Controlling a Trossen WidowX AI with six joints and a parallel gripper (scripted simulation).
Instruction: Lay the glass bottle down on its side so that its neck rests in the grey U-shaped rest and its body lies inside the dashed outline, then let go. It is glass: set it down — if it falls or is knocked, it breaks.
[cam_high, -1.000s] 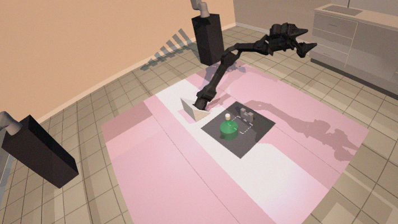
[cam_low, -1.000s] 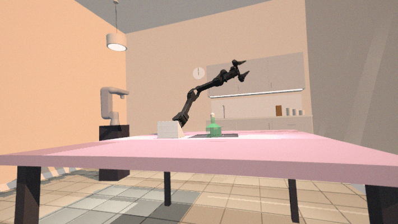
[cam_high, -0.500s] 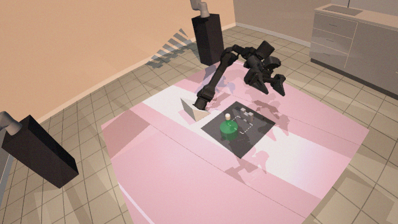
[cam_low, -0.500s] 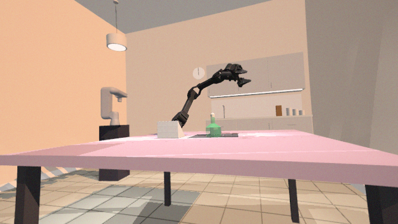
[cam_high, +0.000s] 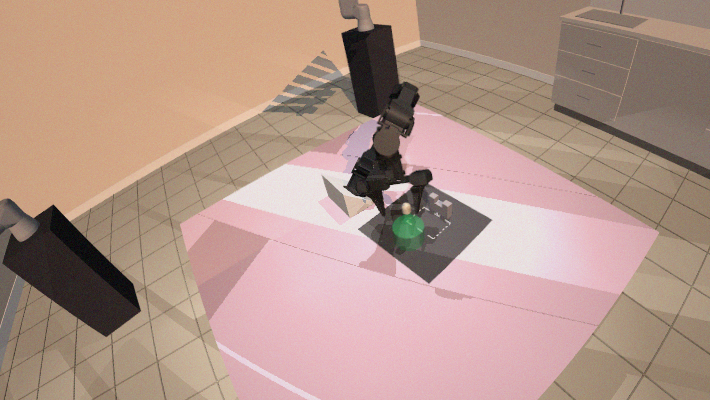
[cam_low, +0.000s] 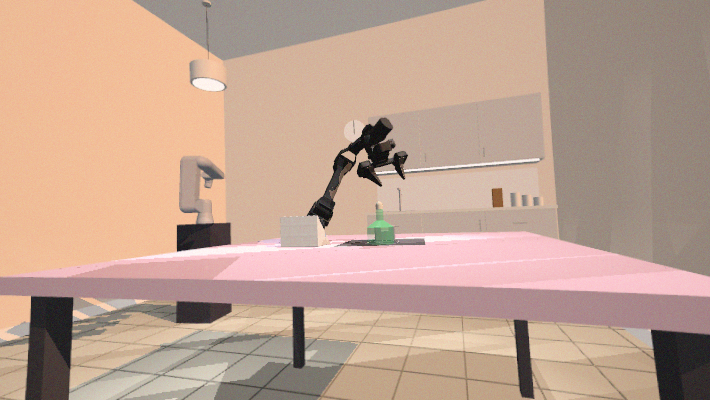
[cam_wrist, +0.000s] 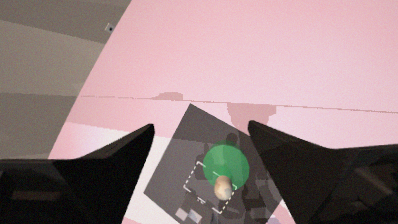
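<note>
Glass bottle (cam_high: 408, 227) (cam_low: 382, 232) (cam_wrist: 226, 165): green, upright, standing on the dark mat (cam_high: 430, 267) (cam_low: 410, 241) (cam_wrist: 167, 175) below the open jaws and apart from them. Pale stopper (cam_high: 406, 207) (cam_low: 379, 205) (cam_wrist: 223, 188) uppermost.

Left to right, top view. Well left of the jaws, beyond the edge of the pink table (cam_high: 360, 325) (cam_low: 350, 285) (cam_wrist: 300, 60), a black pedestal (cam_high: 75, 270). Nearer the jaws, still to their left, a pale angular block (cam_high: 352, 200) (cam_low: 300, 231) on the tabletop.

Next the gripper (cam_high: 401, 213) (cam_low: 392, 182) (cam_wrist: 201, 126): fingers spread wide, nothing between them, tips pointing down. Exterior view puts a plain gap between the tips and the stopper below. Wrist view shows the bottle, seen from above, in the space between the two fingers, nearer the right-hand one in that picture.

Right of the jaws in the top view, the dashed outline (cam_high: 450, 222) (cam_wrist: 185, 187), marked on the mat. Bottle stands beside its far end from the rest, or partly over it; cannot tell which. Grey U-shaped rest (cam_high: 448, 209) (cam_wrist: 181, 214) farther right of the jaws, also on the mat; bottle neck not in it. Well right, past the table, grey drawers (cam_high: 590, 72).
</note>
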